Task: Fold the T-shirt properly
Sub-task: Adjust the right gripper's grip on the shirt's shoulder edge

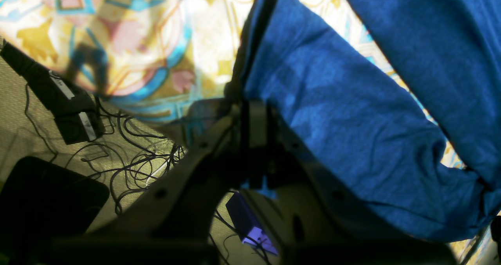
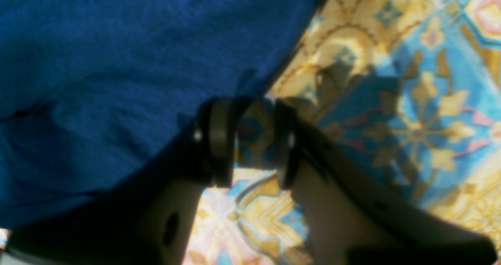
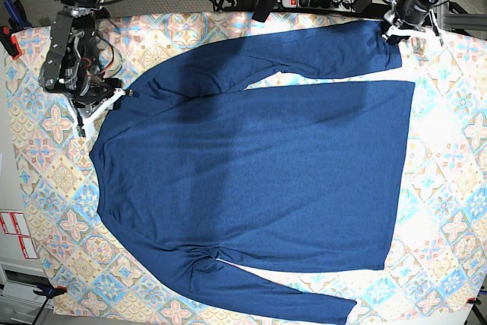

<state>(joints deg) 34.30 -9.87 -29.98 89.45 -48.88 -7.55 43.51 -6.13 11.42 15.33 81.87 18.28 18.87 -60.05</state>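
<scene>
Garment: dark navy long-sleeved knit T-shirt lay flat, spread on pastel tile-patterned table | Handling: judged light, limp, drapes | Grip: sleeve cuff, shoulder seam | left hand clenched on cuff | right hand released beside shoulder

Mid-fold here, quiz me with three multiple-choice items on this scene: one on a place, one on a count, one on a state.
1. Where is the left claw?
A. at the upper sleeve's cuff
B. at the collar
C. at the lower hem

2. How many garments lie on the tablecloth?
A. one
B. two
C. three

3. How is the right claw?
A. shut on fabric
B. open, tablecloth showing between its fingers
C. out of view

A: the base view puts it at the T-shirt's cuff.
A: only one blue shirt.
B: the right wrist view shows the gap.
</scene>
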